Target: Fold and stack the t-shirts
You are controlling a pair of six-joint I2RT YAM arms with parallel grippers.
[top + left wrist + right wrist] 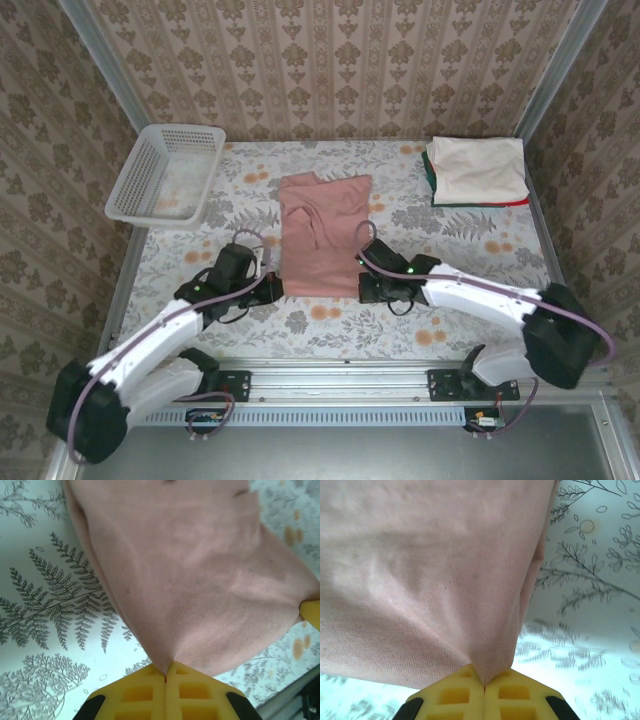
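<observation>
Folded stack (478, 170) done, far right. Pink tee (322, 235) part-folded; left end effector (166, 676), right end effector (485, 680) pinch near corners. Stacking pending.

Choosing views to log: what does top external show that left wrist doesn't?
Top external adds: white basket far left, folded stack far right, the pink tee's full outline. Left wrist adds: close-up of left tool shut on the tee's near left corner, fabric pinched tight. Shared: pink tee, floral tablecloth.
</observation>
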